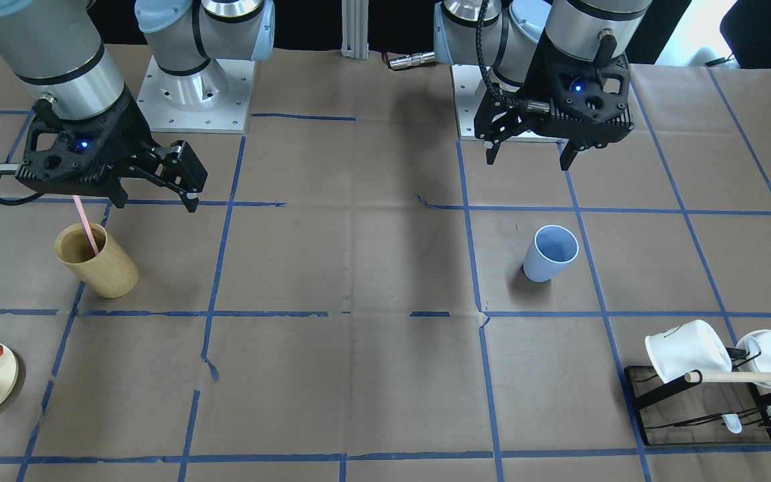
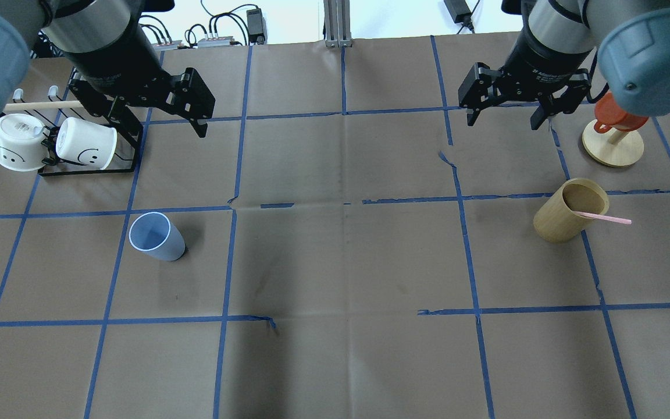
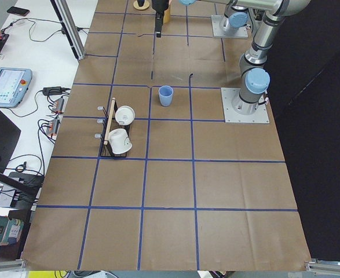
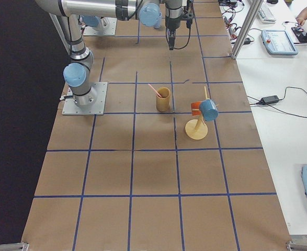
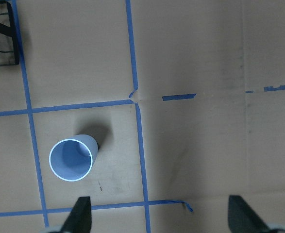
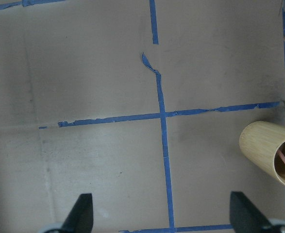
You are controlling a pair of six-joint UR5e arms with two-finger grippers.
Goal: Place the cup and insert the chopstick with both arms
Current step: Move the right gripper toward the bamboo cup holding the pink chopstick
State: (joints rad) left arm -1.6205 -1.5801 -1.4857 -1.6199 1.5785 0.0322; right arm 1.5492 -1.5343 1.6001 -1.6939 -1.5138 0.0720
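The light-blue cup [image 1: 549,254] stands upright on the brown paper on my left side; it also shows in the overhead view [image 2: 156,235] and the left wrist view [image 5: 72,159]. My left gripper [image 2: 163,125] hangs open and empty above the table, behind the cup and apart from it [image 1: 530,159]. The pink chopstick [image 2: 605,218] leans inside a tan wooden cup [image 2: 567,212] on my right side [image 1: 86,226]. My right gripper [image 2: 505,119] is open and empty, above and behind the tan cup [image 1: 154,201].
A black rack [image 2: 88,170] with two white mugs [image 2: 85,150] and a beige wooden rod [image 2: 38,105] stands at my far left. A round wooden stand [image 2: 613,145] with an orange cup [image 2: 617,113] stands at my far right. Blue tape lines grid the paper.
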